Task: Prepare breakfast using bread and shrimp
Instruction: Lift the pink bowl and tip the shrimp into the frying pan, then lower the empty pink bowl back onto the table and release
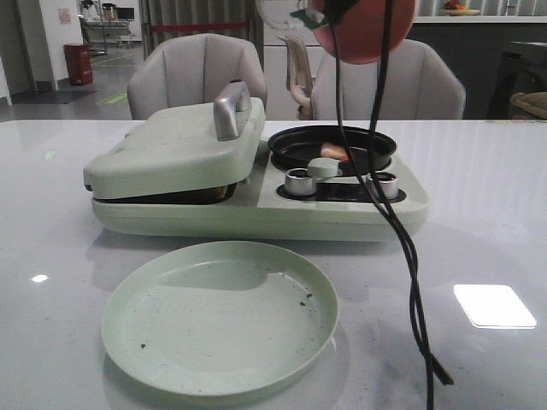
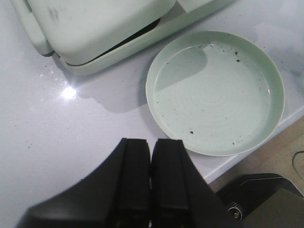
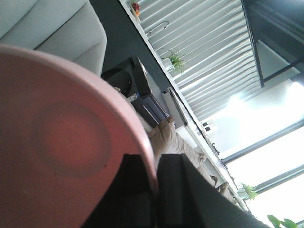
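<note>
Front view: pale green breakfast maker (image 1: 256,192) across centre of white table (image 1: 496,222), lid (image 1: 175,149) lowered over sandwich section at 9 o'clock side, silver handle (image 1: 231,109) on top. Dark gap under lid edge; bread not visible, contents of closed section cannot be told. Round black frying pan (image 1: 376,147) on maker's 3 o'clock half, holding shrimp (image 1: 333,152), small pink-orange and whitish piece lying near pan's front rim. Two silver knobs (image 1: 300,181) below pan, small green knob between them. Pale green round plate (image 1: 220,316) at 6 o'clock of maker, just apart from its base, dotted with dark crumbs. Pink bowl (image 1: 363,30) raised at 12 o'clock above pan, tilted, partly cut by frame edge. Black cables (image 1: 408,256) hanging from bowl height down past pan to table at 5 o'clock. Two grey chairs (image 1: 197,73) behind table.

Left wrist view: left gripper (image 2: 151,185) hovering over bare table, black fingers (image 2: 133,180) pressed together, nothing between them. Plate (image 2: 156,71) and corner of maker (image 2: 95,28) beyond fingertips; table edge and floor beside plate.

Right wrist view: right gripper (image 3: 154,190) clamped on rim of pink bowl (image 3: 66,142), rim pinched between two black fingers (image 3: 178,190). Bowl's underside with circular foot filling much of view; room background behind it, with slatted blinds and plants.
</note>
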### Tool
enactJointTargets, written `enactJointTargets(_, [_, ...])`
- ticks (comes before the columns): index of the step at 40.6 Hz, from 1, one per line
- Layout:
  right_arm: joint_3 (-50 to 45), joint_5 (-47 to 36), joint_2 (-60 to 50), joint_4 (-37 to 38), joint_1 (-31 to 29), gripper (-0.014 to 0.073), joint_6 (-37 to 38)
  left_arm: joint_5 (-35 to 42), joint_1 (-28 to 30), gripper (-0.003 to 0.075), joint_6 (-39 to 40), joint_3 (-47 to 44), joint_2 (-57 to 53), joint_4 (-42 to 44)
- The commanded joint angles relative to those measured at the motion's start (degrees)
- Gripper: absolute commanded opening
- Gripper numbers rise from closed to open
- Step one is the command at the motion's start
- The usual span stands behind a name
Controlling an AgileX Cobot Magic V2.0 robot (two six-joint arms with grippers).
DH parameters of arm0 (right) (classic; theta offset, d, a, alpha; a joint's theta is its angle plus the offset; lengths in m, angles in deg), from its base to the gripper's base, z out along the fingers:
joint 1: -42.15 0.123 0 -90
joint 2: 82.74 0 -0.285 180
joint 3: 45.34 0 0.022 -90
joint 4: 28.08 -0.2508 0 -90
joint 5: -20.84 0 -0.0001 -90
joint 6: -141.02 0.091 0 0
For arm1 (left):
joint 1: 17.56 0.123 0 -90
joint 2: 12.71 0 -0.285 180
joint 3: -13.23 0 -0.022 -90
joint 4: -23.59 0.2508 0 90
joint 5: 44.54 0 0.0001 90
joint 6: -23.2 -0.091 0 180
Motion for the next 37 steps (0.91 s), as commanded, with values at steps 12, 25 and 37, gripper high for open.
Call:
enactJointTargets(12, [2.04, 4.07, -4.68, 1.69, -0.28, 0.0043, -0.61, 3.76, -0.38, 0.0111, 0.5, 1.4, -0.82, -0.09])
enactJointTargets(25, [-11.82, -2.98, -19.01, -27.99, -10.09, 0.0043, -6.52, 3.76, -0.38, 0.0111, 0.5, 1.4, 0.02, 0.33])
enactJointTargets(37, [-32.44, -17.45, -30.93, -70.69, -33.56, 0.0042, -29.39, 3.86, -0.38, 0.0111, 0.5, 1.4, 2.46, 0.33])
